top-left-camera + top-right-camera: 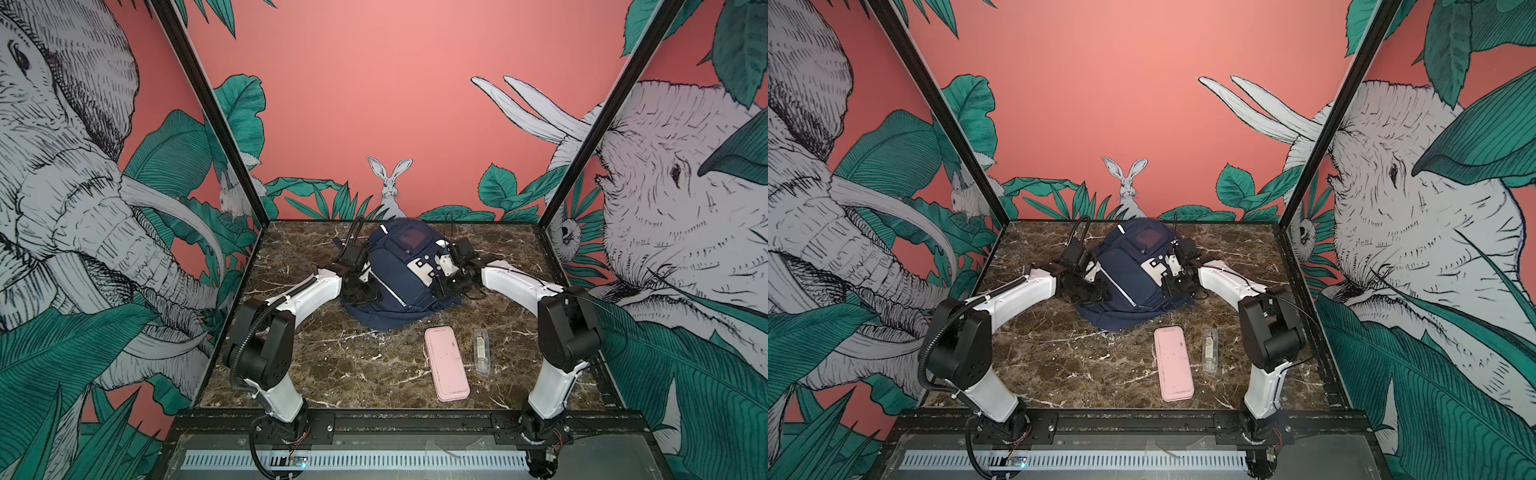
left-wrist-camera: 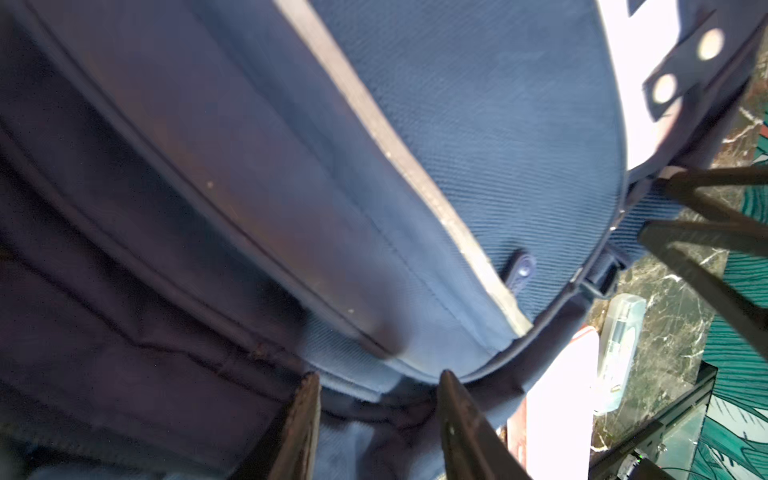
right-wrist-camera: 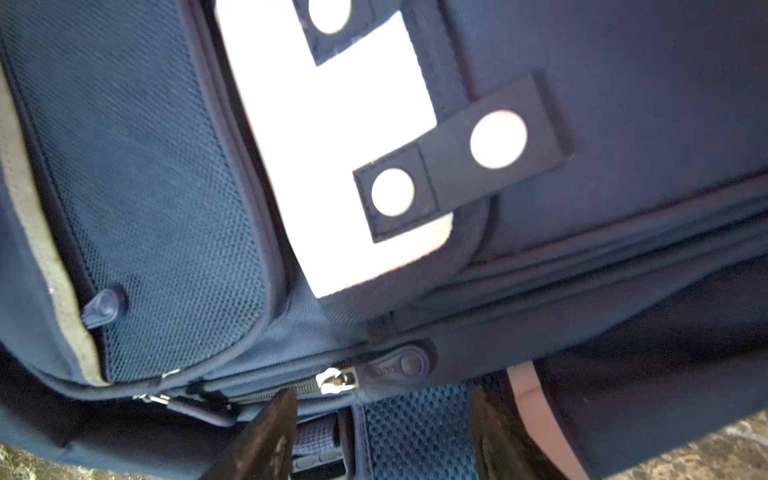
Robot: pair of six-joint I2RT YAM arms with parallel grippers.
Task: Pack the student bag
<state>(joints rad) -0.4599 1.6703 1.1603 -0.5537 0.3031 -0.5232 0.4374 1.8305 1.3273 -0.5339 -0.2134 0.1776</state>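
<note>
Toward the far edge of the marble worktop (image 1: 332, 365) lies the navy-blue fabric student bag (image 1: 395, 274), flanked by the left end effector (image 2: 378, 376) and right end effector (image 3: 382, 392), both parted, gripping nothing. Packing looks barely begun (flat pink case (image 1: 446, 363) and clear plastic case (image 1: 482, 351) lie outside, nearer the front edge).

The student bag (image 1: 392, 270) lies near the worktop's (image 1: 332, 365) far edge, with the left tool (image 1: 363, 289) and right tool (image 1: 442, 284) at its sides.
</note>
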